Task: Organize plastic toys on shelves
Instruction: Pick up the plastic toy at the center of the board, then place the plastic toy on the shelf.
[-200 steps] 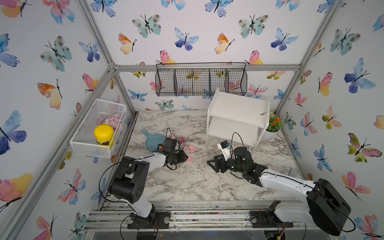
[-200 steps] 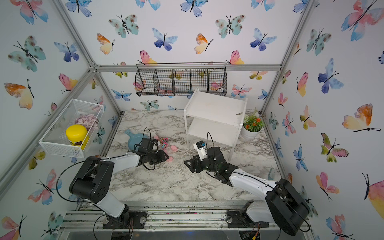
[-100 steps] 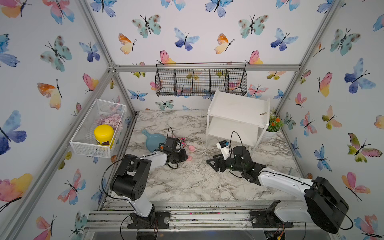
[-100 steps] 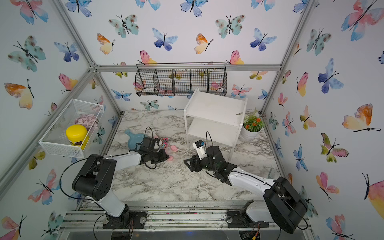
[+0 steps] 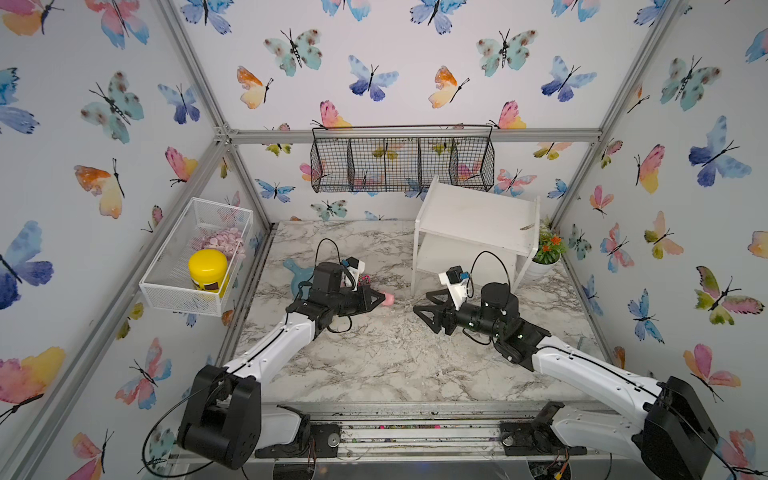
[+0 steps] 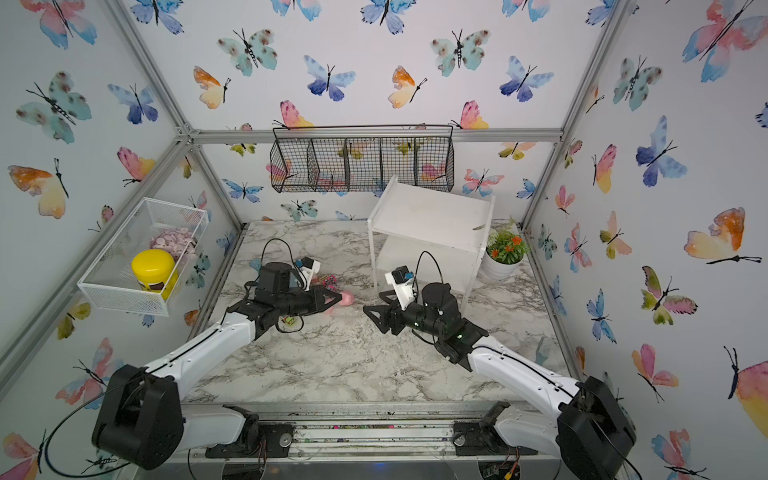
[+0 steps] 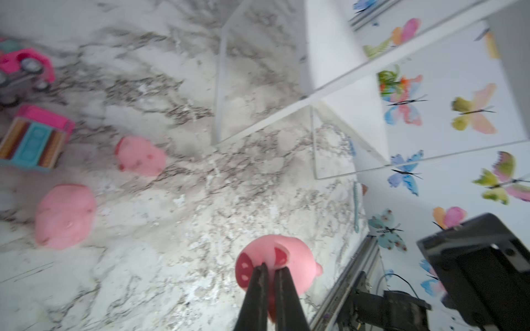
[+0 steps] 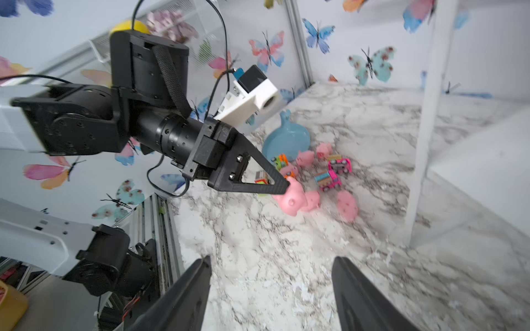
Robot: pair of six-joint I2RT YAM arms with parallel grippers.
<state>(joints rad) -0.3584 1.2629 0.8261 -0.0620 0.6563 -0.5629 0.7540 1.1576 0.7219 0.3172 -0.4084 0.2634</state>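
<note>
Top views, both, show the left gripper (image 5: 381, 298) with its jaws pressed together on a pink pig (image 5: 389, 298), left of the white shelf (image 5: 478, 208), whose boards look bare. The right gripper (image 5: 420, 302) hangs with its jaws apart and empty between pig and shelf, so a straight carry risks the arms knocking together.

Left wrist view: the fingertips (image 7: 258, 275) pinch only a thin edge by the pig's snout (glossy, rounded plastic). I judge it may twist or slip free on a quick swing. Two loose pigs (image 7: 140, 156) lie farther left, beside pink trucks (image 7: 34, 140).

Right wrist view: other toys cluster near a blue dish (image 8: 286, 140). The shelf's side panel (image 8: 424, 143) stands close to the likely route, and clipping it could dislodge the pig.
</note>
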